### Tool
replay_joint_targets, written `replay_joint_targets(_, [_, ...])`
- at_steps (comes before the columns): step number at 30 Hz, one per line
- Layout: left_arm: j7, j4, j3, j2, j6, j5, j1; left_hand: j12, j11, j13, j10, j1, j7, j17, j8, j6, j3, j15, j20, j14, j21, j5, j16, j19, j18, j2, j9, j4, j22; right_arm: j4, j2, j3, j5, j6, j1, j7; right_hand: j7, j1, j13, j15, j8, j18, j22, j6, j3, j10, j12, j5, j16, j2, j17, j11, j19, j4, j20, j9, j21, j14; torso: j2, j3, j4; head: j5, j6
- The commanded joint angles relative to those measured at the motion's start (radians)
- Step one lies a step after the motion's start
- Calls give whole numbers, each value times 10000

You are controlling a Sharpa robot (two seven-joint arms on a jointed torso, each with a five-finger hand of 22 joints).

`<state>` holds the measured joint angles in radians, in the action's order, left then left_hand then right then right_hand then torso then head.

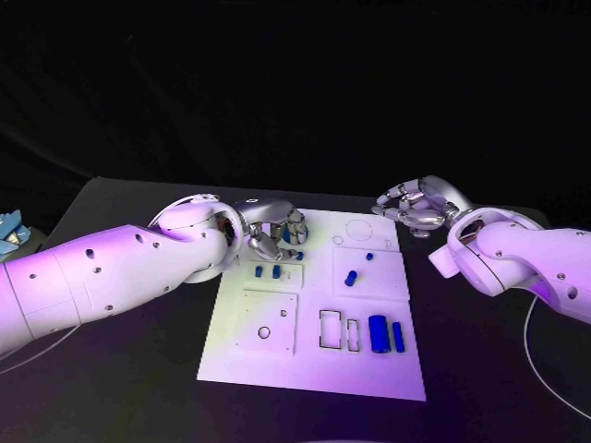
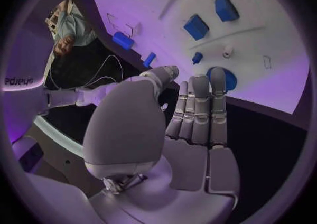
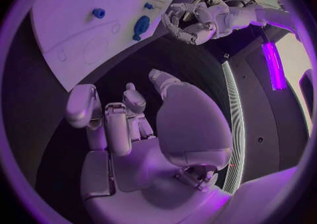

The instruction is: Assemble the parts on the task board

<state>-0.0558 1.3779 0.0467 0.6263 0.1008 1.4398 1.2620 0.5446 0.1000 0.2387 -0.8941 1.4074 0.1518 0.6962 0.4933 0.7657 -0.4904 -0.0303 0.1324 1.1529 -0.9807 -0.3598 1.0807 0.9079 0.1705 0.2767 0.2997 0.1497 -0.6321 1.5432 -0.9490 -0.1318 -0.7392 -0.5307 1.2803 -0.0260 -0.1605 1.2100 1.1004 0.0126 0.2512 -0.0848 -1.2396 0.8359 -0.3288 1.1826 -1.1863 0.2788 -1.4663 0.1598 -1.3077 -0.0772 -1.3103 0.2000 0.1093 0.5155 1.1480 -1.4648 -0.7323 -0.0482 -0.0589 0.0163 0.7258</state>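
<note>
Board (image 1: pixel 309 365) lies mid-table, white, with several outlined recesses.

Parts: two large blue blocks (image 1: pixel 386 333) at the board's near right, beside an outlined slot. Whether they sit in their recess or just lie on the surface, cannot tell. A small blue piece (image 1: pixel 352 276) lies tilted in the middle right panel, with a smaller one just beyond it. Two small blue pegs (image 1: pixel 268 271) stand or lie in the middle left panel. Near-left panel shows bare holes; the far circular outline also looks unfilled.

Left hand (image 1: pixel 277 231) hovers over the board's far left corner, fingers held straight and close together in the left wrist view (image 2: pixel 198 113), pointing at a round blue part (image 2: pixel 223 77) at the board's edge. Nothing visibly in its grasp.

Right hand (image 1: pixel 418 205) sits off the board's far right corner, above the black table (image 1: pixel 482 369), fingers loosely curled, apart, nothing held.

Judgement: early to middle stage. Most pieces look loose or unsorted, several recesses are open, and neither hand carries a part. Most of the assembly seems left to do.
</note>
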Motion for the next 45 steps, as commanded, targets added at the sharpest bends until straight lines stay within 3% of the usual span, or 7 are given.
replay_joint_targets(1, [-266,-176,8,-171,169,1246,-49,-124,-6,-121,-24,0,-8,112,-111,53,131,7,-20,161,-97,76,210,114,134,90,-75,-13,-40,14,19,0,-357,87,-11,-205,-9,87,-61,-91,49,-219,58,-93,-63,-110,79,40,53,1,1,-4,89,25,0,-12,-105,-426,-12,9,20,-16,13])
replay_joint_targets(6, [-37,-423,20,-401,88,1626,-116,-403,14,-354,84,6,-47,338,-246,138,201,0,-27,406,-233,84,572,212,130,78,-176,-42,-126,16,29,0,-388,31,-12,-281,-6,117,-730,-99,81,-327,441,-124,-88,-566,669,41,318,17,457,0,390,56,-6,-24,-655,-295,-10,11,27,7,11])
replay_joint_targets(15, [360,-651,22,-642,-213,1906,-147,-823,34,-703,337,71,-105,338,-478,165,284,7,-26,535,-413,104,874,264,132,31,-322,-91,-255,25,43,0,-393,0,-12,-320,-5,123,-874,-103,94,-344,513,-131,-95,-641,795,40,384,22,554,4,441,68,-8,-26,-765,-268,-12,26,27,30,50])
replay_joint_targets(23, [501,-850,23,-830,-613,1979,-152,-834,-7,-842,47,169,-161,738,-503,472,188,39,-47,911,-743,115,1354,476,97,-115,-365,-107,-582,25,57,1,-387,7,-12,-323,-5,123,-874,-103,94,-344,513,-131,-95,-641,795,40,384,22,554,4,441,68,-8,-26,-765,-268,-11,13,3,68,83])
replay_joint_targets(27, [554,-938,24,-925,-785,1996,-162,-846,-25,-926,-181,186,-161,1196,-554,628,100,49,-67,1234,-1227,128,1748,914,-12,-147,-404,-119,-1233,22,71,1,-383,17,-12,-325,-4,118,-886,-105,99,-345,520,-129,-95,-635,804,39,389,22,552,5,442,76,-9,-26,-777,-269,-13,10,15,47,97])
replay_joint_targets(45, [883,-1106,26,-1136,-1014,2111,-203,-866,-76,-1032,-536,271,-146,1529,-636,835,-78,89,-97,1511,-1686,143,2111,1259,-101,-253,-455,-189,-1806,-4,107,1,-377,139,-13,-257,-3,109,-896,-106,105,-346,528,-128,-94,-621,810,37,401,18,564,6,443,90,-10,-26,-793,-267,6,19,0,80,161])
